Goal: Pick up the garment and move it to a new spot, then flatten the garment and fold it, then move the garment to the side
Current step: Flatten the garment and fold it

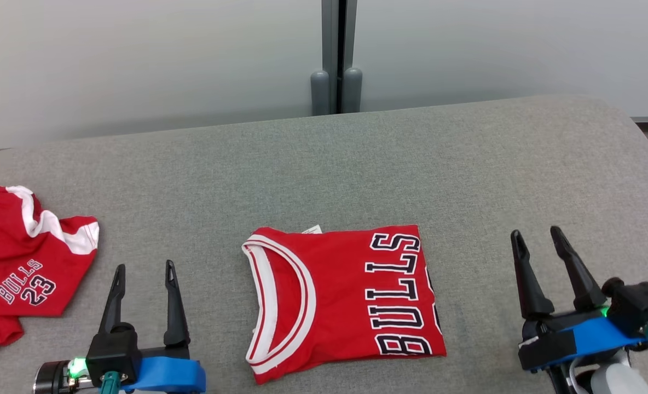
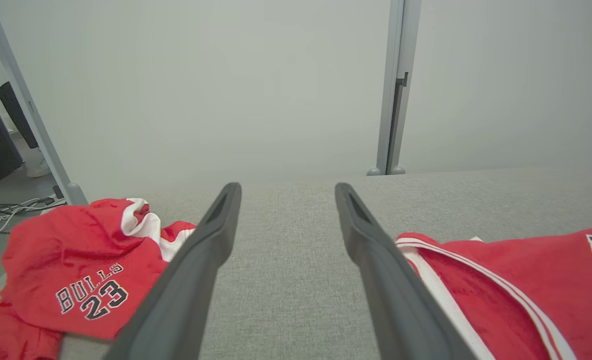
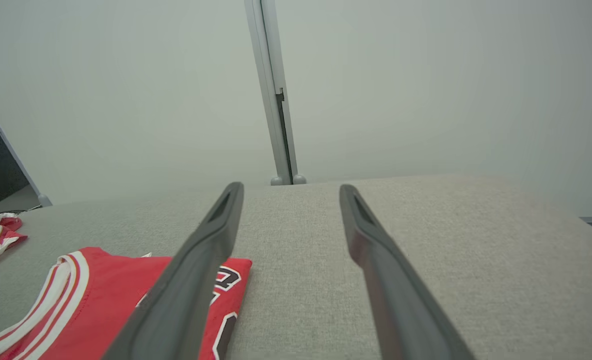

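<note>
A red Bulls jersey [image 1: 346, 298] lies folded into a neat rectangle at the middle front of the grey cushioned surface [image 1: 357, 164], its white-trimmed neckline toward the left. In the left wrist view the folded jersey [image 2: 521, 285] lies at the lower right; in the right wrist view the folded jersey [image 3: 101, 295] lies at the lower left. My left gripper [image 1: 144, 273] stands open to the jersey's left, apart from it. My right gripper [image 1: 537, 236] stands open to its right, also apart. Nothing is between either pair of fingers.
A second red Bulls 23 garment [image 1: 23, 268] lies crumpled at the surface's left edge, also seen as the crumpled garment [image 2: 81, 280]. A grey post [image 1: 336, 54] stands behind the surface against a pale wall. Cables [image 2: 6, 215] lie on the floor at the far left.
</note>
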Controlling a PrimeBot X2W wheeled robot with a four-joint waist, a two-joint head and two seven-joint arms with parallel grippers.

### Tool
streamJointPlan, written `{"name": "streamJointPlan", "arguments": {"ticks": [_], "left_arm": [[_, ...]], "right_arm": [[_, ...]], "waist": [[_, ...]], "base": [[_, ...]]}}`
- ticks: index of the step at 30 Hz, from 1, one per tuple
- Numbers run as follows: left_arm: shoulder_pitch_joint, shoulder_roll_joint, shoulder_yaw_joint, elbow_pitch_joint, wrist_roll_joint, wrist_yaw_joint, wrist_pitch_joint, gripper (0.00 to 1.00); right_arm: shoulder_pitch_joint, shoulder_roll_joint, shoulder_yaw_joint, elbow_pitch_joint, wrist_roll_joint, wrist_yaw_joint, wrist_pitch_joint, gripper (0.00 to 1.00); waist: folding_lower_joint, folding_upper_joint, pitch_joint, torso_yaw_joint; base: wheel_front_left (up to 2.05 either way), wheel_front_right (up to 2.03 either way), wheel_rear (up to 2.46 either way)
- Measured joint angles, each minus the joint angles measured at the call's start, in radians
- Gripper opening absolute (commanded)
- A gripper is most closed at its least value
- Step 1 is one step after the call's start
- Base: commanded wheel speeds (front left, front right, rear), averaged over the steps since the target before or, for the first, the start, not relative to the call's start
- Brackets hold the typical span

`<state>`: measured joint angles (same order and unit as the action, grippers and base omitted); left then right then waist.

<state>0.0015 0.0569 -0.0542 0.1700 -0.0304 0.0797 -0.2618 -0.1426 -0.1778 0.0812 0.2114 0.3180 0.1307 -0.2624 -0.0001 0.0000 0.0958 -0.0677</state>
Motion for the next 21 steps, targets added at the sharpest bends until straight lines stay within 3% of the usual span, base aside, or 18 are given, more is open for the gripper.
{"name": "streamJointPlan", "arguments": {"ticks": [11,21], "left_arm": [[0.037,0.012,0.023,-0.007,0.0,0.002,0.0,1.0],[0.069,0.023,0.044,0.002,-0.028,-0.029,0.0,1.0]], "right_arm": [[0.12,0.063,-0.03,-0.012,-0.045,0.0,0.0,1.0],[0.169,0.087,-0.015,-0.003,-0.079,0.0,0.0,1.0]], "waist": [[0.0,0.0,-0.035,0.032],[0.0001,0.0,-0.06,0.06]], "base": [[0.0,0.0,0.0],[0.0,0.0,0.0]]}}
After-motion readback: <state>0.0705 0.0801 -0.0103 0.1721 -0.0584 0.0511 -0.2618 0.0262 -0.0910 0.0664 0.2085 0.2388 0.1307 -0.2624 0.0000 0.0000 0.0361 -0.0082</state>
